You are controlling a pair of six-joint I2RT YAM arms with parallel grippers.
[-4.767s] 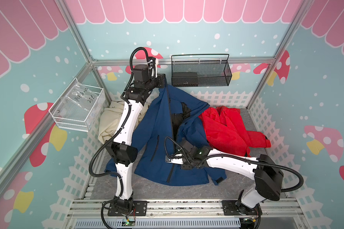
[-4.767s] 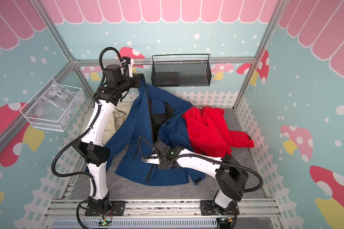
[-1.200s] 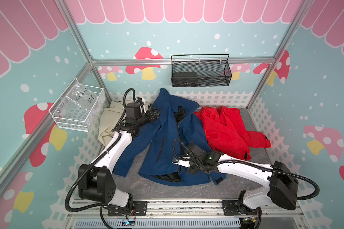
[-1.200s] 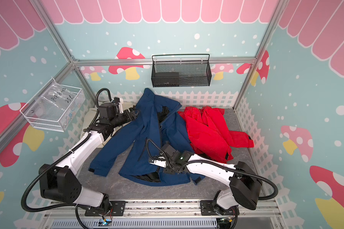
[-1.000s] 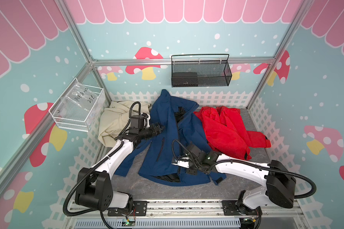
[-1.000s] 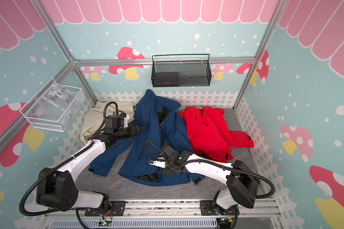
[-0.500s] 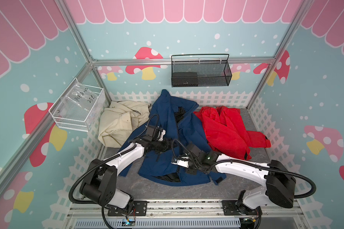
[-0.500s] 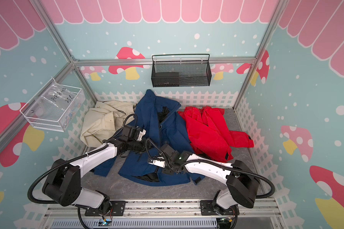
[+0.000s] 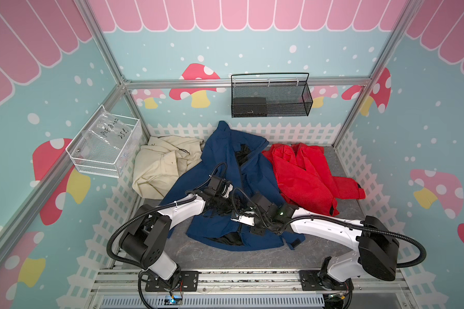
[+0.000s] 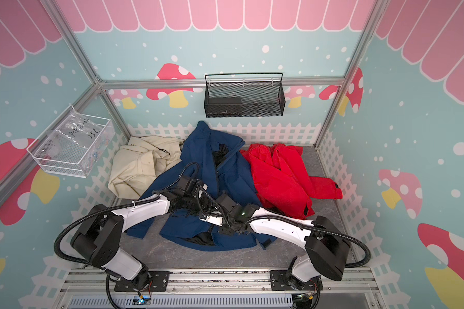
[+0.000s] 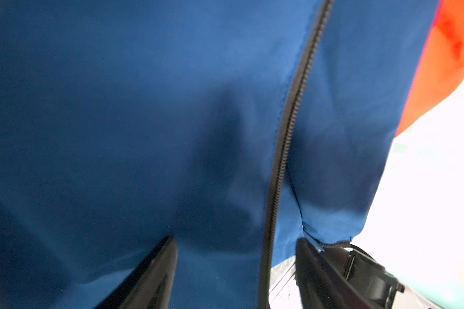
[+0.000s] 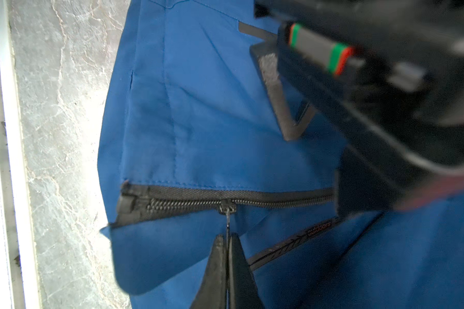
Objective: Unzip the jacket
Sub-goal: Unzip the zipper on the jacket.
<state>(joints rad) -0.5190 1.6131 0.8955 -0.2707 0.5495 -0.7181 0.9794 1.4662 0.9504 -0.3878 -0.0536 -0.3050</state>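
Blue cloth fills both wrist views. The blue jacket (image 9: pixel 223 152) lies spread on the grey surface (image 9: pixel 252 256), collar away from the robot and hem toward it, between a beige jacket (image 9: pixel 161 166) and a red jacket (image 9: pixel 300 176). The right pincer (image 12: pixel 227 239) is clamped fully shut on the thin pull cord (image 12: pixel 227 222) hanging from the slider (image 12: pixel 227 207). It probably grips the cord rather than the slider body because the cord is slim enough to pinch and lets the pull run along the track. The slider sits near the hem, with only a short run of joined teeth (image 12: pixel 182 204) between it and the bottom stop (image 12: pixel 127 199), so the unzipping looks nearly finished. The left pincer (image 11: pixel 236 239) is down at the cloth close beside the right one, jaws well apart and holding nothing that I can make out. The zip tape (image 11: pixel 284 139) and a fold of blue cloth lie between its fingers (image 11: pixel 156 273). That placement reads as preparation to pin the panel near the slider, so the cloth cannot bunch and ride along when the last stretch is drawn open. Slack fabric dragging with the slider seems the main risk.
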